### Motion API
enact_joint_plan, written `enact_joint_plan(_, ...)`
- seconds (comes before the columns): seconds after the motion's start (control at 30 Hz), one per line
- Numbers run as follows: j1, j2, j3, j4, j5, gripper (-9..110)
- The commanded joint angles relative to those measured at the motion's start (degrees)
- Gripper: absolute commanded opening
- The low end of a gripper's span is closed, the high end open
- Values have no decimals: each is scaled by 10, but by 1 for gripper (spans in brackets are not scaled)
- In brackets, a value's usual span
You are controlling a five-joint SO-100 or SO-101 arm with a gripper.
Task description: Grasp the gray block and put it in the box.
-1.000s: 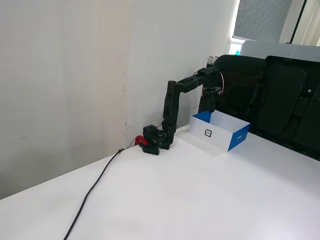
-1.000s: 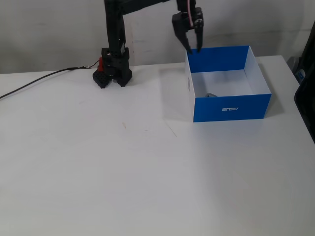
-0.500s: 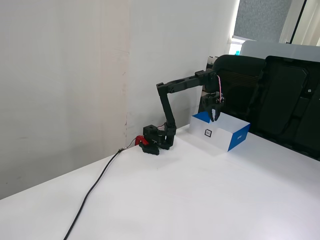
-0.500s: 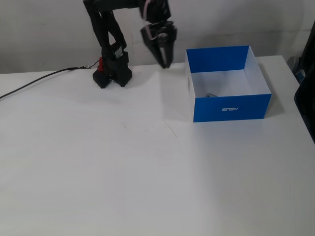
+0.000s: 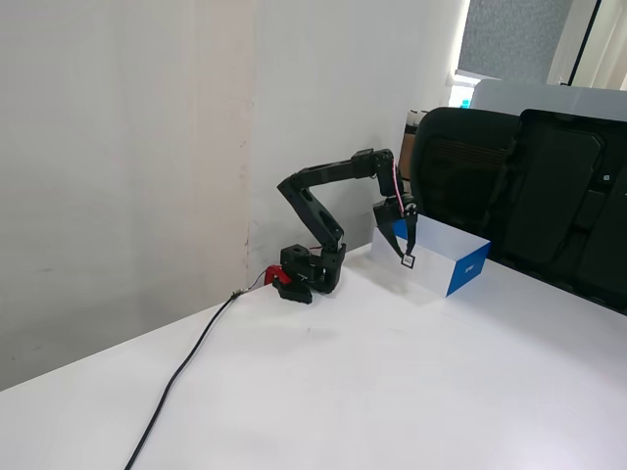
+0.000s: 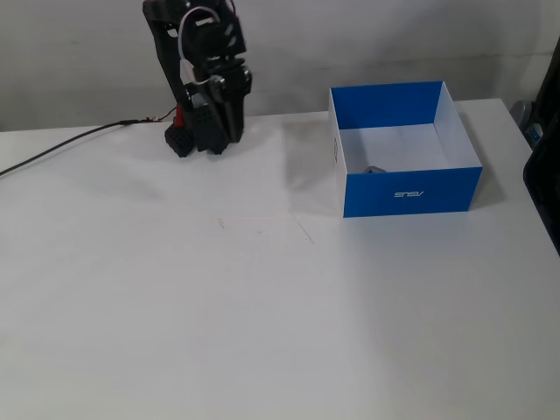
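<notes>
Block (image 6: 374, 170) sits inside box (image 6: 411, 190) already; pincer (image 5: 406, 250) state unclear, and swinging sideways could knock the box.

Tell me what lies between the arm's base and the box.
Only bare white table lies between the arm's base and the box, as a fixed view shows.

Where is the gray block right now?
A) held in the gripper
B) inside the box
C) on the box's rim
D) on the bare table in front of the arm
B: in a fixed view the gray block lies on the white floor of the box, near its front wall.
</notes>
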Motion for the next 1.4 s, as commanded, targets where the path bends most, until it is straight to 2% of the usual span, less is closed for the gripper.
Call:
enact_joint_plan(0.0,-48,54,41,-46,-25,0)
enact_joint_plan(0.23,-150,105,124,-134,-64,0)
enact_joint_plan(0.4,-224,91,163,-248,-91,0)
enact_joint_plan(0.6,-244,67,213,-342,-93,0)
enact_joint_plan(0.77,-232,178,362,-461,-92,0)
enact_joint_plan(1.13,-174,360,523,-457,-83,0)
enact_joint_plan(1.37,-178,386,576,-437,-82,0)
